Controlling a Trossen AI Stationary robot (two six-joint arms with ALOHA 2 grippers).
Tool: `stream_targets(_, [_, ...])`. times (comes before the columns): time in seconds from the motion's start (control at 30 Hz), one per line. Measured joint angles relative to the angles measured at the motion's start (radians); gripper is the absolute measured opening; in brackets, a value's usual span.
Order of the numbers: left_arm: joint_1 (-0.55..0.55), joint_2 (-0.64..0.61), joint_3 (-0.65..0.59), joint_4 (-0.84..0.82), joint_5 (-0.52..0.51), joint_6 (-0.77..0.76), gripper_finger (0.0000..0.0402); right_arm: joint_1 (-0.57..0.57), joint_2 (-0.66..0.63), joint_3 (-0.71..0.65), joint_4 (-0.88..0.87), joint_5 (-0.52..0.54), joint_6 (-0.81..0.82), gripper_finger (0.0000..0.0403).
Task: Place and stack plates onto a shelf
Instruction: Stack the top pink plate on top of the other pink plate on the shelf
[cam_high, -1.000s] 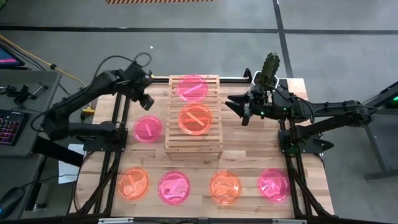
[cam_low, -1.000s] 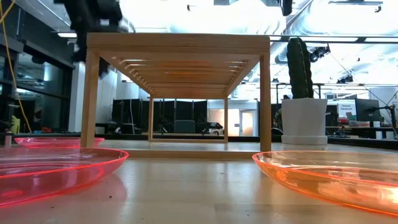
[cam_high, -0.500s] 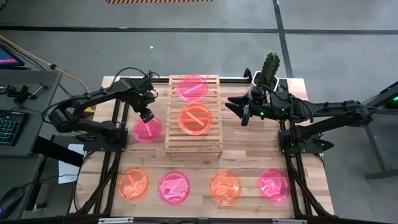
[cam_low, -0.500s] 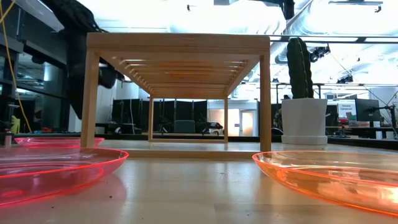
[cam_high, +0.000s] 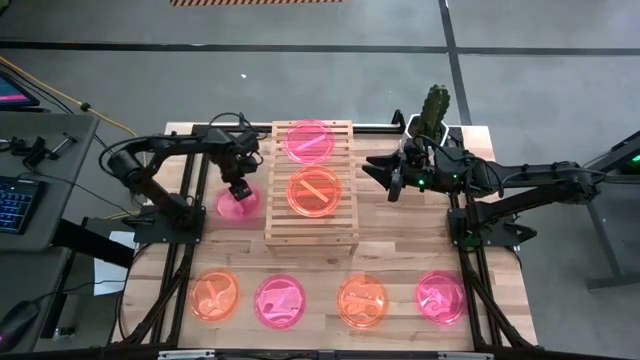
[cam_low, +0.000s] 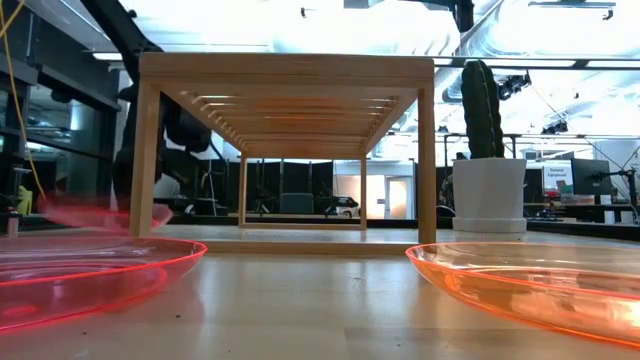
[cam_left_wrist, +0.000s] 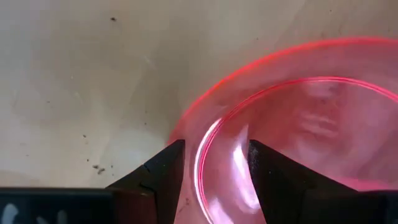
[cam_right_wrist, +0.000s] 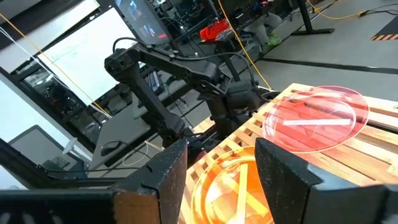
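Left gripper (cam_left_wrist: 211, 171) presses on the edge of the pink plate (cam_high: 238, 204), fingers parted with the outer rim under the left one, not yet clamped. This plate is tipped up, one side off the table, at 9 o'clock of the shelf (cam_high: 311, 235), which carries one pink and one orange plate.

Risk: the thin, slick rim may slip on closing, or the plate may skid toward the shelf leg.

Only the left wrist view shows the finger over the rim; the high view shows placement. Right gripper (cam_high: 392, 182) waits at 3 o'clock, fingers apart.
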Motion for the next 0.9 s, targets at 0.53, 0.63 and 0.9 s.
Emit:
stream_targets(0.53, [-0.018,-0.089,0.124,-0.032,-0.006,0.049,0.0168,-0.001,0.000,0.000,-0.004,0.025,-0.003,0.0172])
stream_targets(0.63, [-0.010,-0.081,0.123,-0.016,-0.016,0.091,0.0168,-0.001,0.001,0.000,-0.005,0.025,-0.003,0.0172])
stream_targets(0.9, [0.030,0.007,0.123,-0.014,-0.018,0.107,0.0168,-0.001,0.000,0.000,-0.007,0.024,0.023,0.0172])
